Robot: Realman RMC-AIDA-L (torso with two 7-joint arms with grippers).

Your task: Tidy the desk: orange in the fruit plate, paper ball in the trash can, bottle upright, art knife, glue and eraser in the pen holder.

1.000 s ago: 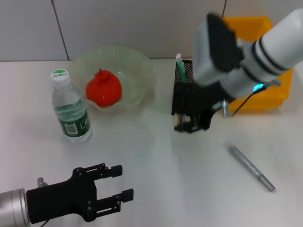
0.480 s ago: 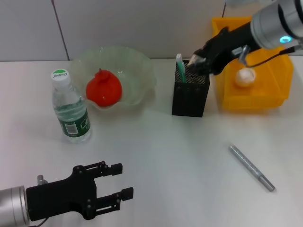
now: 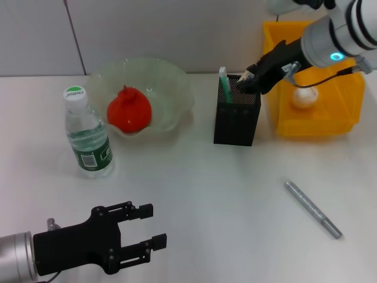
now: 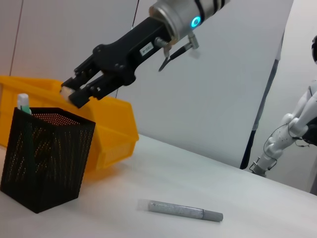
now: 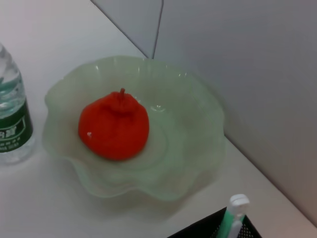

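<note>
A: Nearest the camera, left gripper [image 3: 154, 226] parked low, jaws spread, nothing held.
B: Farther back?
A: Right gripper [image 3: 246, 81] above the pen holder [image 3: 236, 118] rim, releasing the eraser [image 4: 66, 90]. Orange [image 3: 129, 110] sits in the fruit plate [image 3: 171, 82].

Orange [image 3: 129, 112] sits in green scalloped fruit plate [image 3: 171, 82]. Bottle [image 3: 86, 134] upright beside it, white cap on. Paper ball [image 3: 304, 98] inside yellow trash can [image 3: 330, 127]. Tan eraser [image 4: 66, 91] being released by right hand [image 3: 247, 79] just above black mesh pen holder [image 3: 236, 121].
</note>
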